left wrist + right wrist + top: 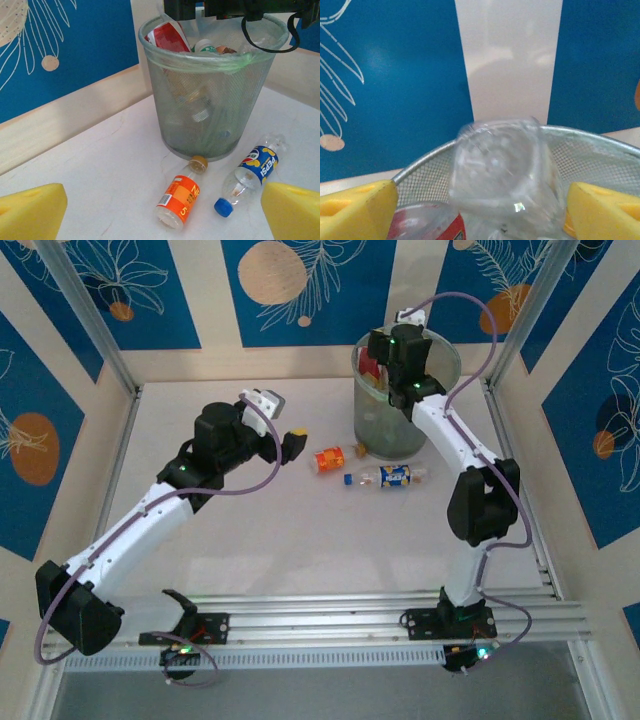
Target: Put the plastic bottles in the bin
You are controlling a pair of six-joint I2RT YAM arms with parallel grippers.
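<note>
The bin [440, 365] stands at the back right of the table, holding several bottles, one red-labelled [167, 35]. My right gripper [390, 365] hangs over its rim [420, 165], open; a blurred clear bottle [502, 170] sits loose between the yellow fingers [357, 210], above the red-labelled one [445, 230]. An orange-labelled bottle [328, 459] lies on the table, its yellow cap against the bin's base [199, 162]. Beside it lies a blue-labelled bottle [397, 476] with a blue cap [223, 207]. My left gripper [296, 443] is open just left of the orange bottle [181, 197], holding nothing.
Blue patterned walls and aluminium frame posts [95, 315] close in the table on three sides. A metal rail [330, 625] runs along the near edge by the arm bases. The right arm [470, 470] reaches past the bottles on their right.
</note>
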